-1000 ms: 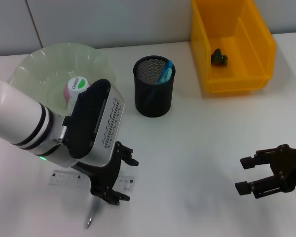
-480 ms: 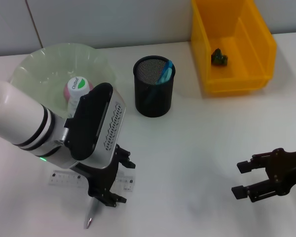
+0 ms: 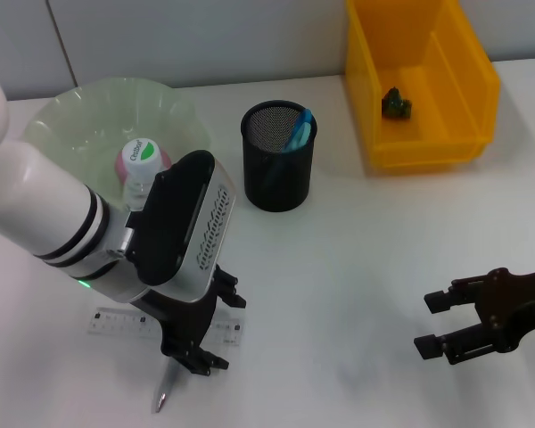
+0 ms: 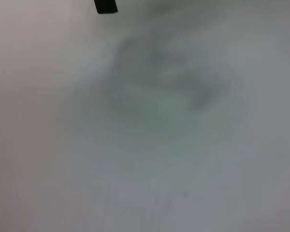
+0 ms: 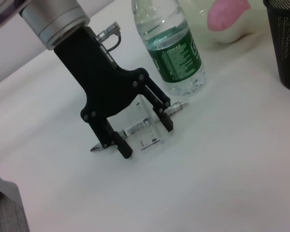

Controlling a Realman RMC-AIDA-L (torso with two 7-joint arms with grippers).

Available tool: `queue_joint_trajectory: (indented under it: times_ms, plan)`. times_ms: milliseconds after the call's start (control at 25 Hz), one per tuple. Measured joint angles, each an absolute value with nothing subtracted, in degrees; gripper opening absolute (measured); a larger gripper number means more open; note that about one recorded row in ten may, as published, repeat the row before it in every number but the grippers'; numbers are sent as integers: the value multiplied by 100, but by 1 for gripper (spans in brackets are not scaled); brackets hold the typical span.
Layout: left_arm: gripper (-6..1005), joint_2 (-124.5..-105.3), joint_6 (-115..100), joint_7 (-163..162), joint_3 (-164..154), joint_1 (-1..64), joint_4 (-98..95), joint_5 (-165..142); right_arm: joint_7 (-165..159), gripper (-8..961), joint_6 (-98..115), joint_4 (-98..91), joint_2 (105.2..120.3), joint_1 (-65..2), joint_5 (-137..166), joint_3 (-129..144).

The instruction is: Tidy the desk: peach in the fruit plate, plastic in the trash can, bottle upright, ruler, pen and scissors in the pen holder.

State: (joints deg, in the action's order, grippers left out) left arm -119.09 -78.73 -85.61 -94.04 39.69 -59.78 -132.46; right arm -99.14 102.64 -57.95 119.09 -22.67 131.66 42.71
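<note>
Yellow bin (image 3: 468, 71), seemingly pink peach (image 3: 129, 165).

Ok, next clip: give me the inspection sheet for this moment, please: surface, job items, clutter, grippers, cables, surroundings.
Surface: white table, bare in the middle.
Job's things: water bottle upright beside the green fruit plate; clear ruler and pen lying flat; black mesh pen holder with a blue item inside; yellow bin holding a small dark object.
Clutter: nothing seen.
Grippers: left gripper open, low over ruler and pen; right gripper open, empty, off to the right.
Cables: short cable on the left wrist.
Surroundings: grey wall behind.
</note>
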Motion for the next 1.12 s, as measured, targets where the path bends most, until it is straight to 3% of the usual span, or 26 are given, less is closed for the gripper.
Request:
queue_joint_trajectory:
  times_ms: [1040,1120]
  plan:
    - [756,-11909,-7678,-8529,-9493,4264,-5550,-13263,-9910,838,10045,-5643,11900,-2285,13184,4500]
    - [681,-11909,-7677,-8531,-9523,4271,-5544,-13263,-9910,838,10045,-5639,11900,-2285,13184,4500]
